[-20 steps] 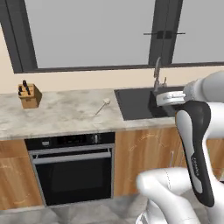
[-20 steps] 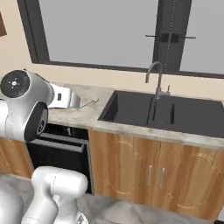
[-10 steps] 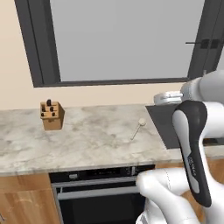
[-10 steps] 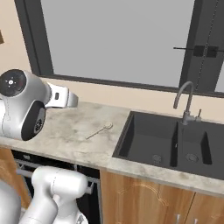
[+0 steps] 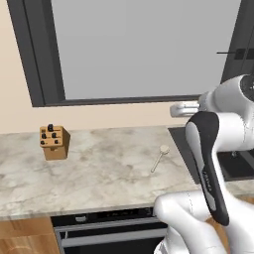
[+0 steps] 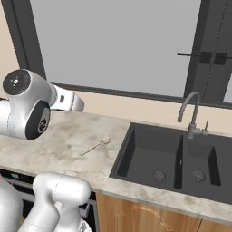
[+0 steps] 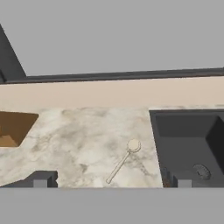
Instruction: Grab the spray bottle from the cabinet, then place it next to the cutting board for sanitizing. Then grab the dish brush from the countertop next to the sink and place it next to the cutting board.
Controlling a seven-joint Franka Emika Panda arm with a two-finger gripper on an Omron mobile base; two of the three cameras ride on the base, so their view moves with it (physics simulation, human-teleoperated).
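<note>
one brush [image 7: 122, 162] lies flat on the countertop [image 5: 99, 168], its round white head toward the back wall and its thin handle slanting toward the front edge, just beside the sink's [image 6: 167, 158] left rim. the gripper [image 7: 109, 179] hangs above the counter's front edge with both dark tips spread wide and nothing between them; the brush sits between the tips in the hand view, farther back. a knife block [image 5: 53, 143] stands near the back edge, well apart to the left. judging from this, the brush step is in hand: the approach, with no grasp yet. the next move likely calls for lowering the hand over the handle, turning the jaws to cross it, then closing. the handle looks thin and low, so the tips may need to come almost to the stone. the faucet [image 6: 190, 113] rises behind the basins.
</note>
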